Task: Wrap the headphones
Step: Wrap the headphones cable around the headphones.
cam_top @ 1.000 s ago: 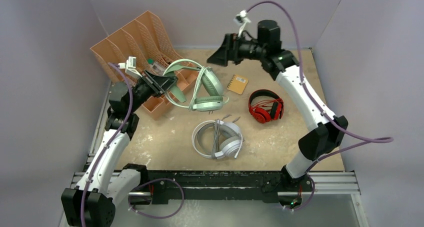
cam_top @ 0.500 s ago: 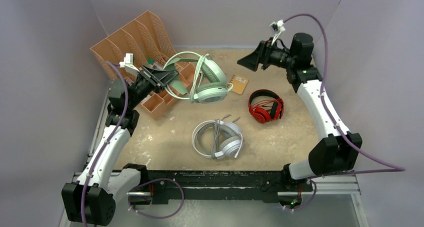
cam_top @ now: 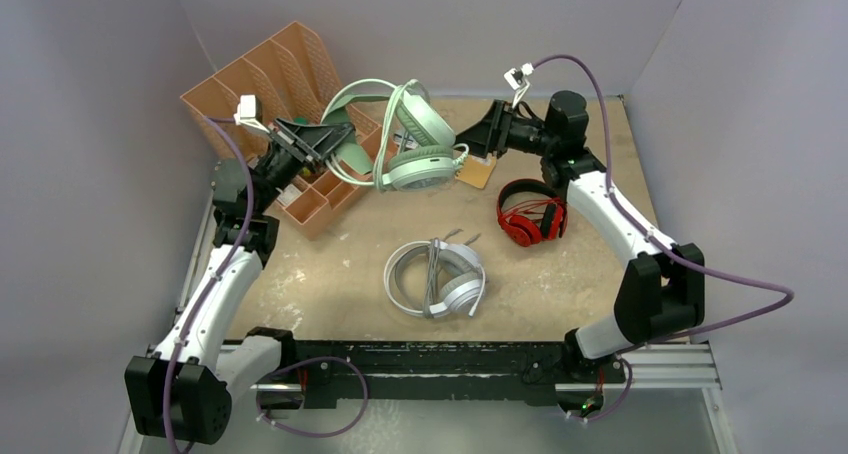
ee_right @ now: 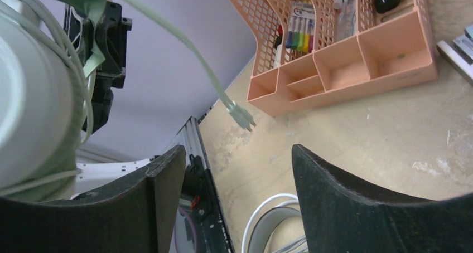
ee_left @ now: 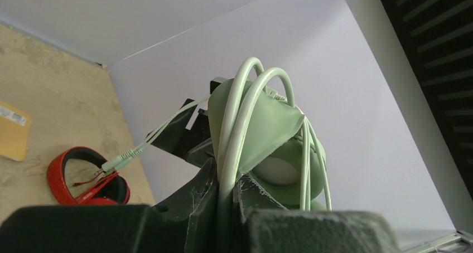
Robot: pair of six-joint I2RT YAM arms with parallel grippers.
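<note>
Mint headset: hanging above the table's far middle, cord looping round it.
Left gripper: jaws pinching its headband.
Right gripper: hovering just right of it, jaws standing spread.
White headset: lying near centre.

Left arm: up from near-left base, elbow bent, forearm reaching far and right. Left claw: held high, jaws pinched tight on band of mint-green headset. Right arm: elbow folded, wrist raised, pointing left. Right claw: fingers spread, gripping nothing.
</note>
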